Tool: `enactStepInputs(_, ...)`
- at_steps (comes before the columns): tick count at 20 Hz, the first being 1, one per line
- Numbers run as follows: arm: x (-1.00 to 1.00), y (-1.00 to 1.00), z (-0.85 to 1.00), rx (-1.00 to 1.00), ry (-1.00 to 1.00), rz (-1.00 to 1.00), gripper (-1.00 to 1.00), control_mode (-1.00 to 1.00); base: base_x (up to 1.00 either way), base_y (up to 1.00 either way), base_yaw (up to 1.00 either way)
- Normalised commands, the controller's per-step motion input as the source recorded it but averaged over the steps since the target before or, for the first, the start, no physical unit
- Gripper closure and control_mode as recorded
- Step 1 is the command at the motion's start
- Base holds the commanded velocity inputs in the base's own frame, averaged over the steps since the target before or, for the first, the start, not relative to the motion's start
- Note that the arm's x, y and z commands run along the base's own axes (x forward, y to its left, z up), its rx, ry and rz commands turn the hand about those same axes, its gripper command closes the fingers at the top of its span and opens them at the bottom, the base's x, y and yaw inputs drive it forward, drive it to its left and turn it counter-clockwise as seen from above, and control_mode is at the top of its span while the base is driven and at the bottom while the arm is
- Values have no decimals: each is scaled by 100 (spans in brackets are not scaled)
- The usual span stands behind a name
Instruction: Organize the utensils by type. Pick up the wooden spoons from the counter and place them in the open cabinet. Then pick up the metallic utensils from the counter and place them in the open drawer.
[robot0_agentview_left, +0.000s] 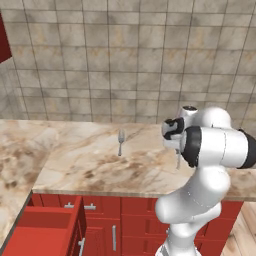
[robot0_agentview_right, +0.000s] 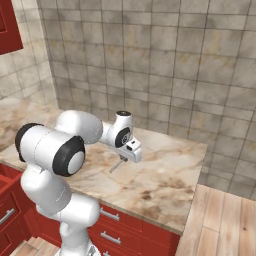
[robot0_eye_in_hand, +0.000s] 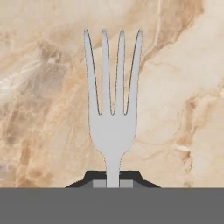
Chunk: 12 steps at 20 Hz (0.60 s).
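Note:
In the hand view my gripper (robot0_eye_in_hand: 113, 180) is shut on the neck of a grey metal fork (robot0_eye_in_hand: 113, 127), whose tines point away over the beige counter (robot0_eye_in_hand: 183, 87). From the right base view the held fork (robot0_agentview_right: 115, 166) slants down from the gripper (robot0_agentview_right: 129, 156) just above the counter (robot0_agentview_right: 165, 175). A second fork (robot0_agentview_left: 120, 142) lies flat on the counter (robot0_agentview_left: 90, 165), left of the gripper (robot0_agentview_left: 178, 151). The open drawer (robot0_agentview_left: 45, 232) juts out at lower left. The wooden spoons are out of view.
A red wall cabinet's edge (robot0_agentview_left: 4, 42) shows at top left, also as a red cabinet panel (robot0_agentview_right: 10, 25). A tiled wall (robot0_agentview_left: 130, 60) backs the counter. Red base drawers (robot0_agentview_right: 115, 225) run under the slab, and the wooden floor (robot0_agentview_right: 225, 225) lies to the right.

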Motion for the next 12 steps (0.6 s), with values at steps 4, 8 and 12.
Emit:
enactStepInputs(4,-23,0,62,0,1,19,100,-100,0,0,0)
enactStepInputs(8,-42,9,36,-12,0,59,100,-100,0,0,0)
enactStepInputs(12,-51,13,23,-25,0,72,100,-100,0,0,0)
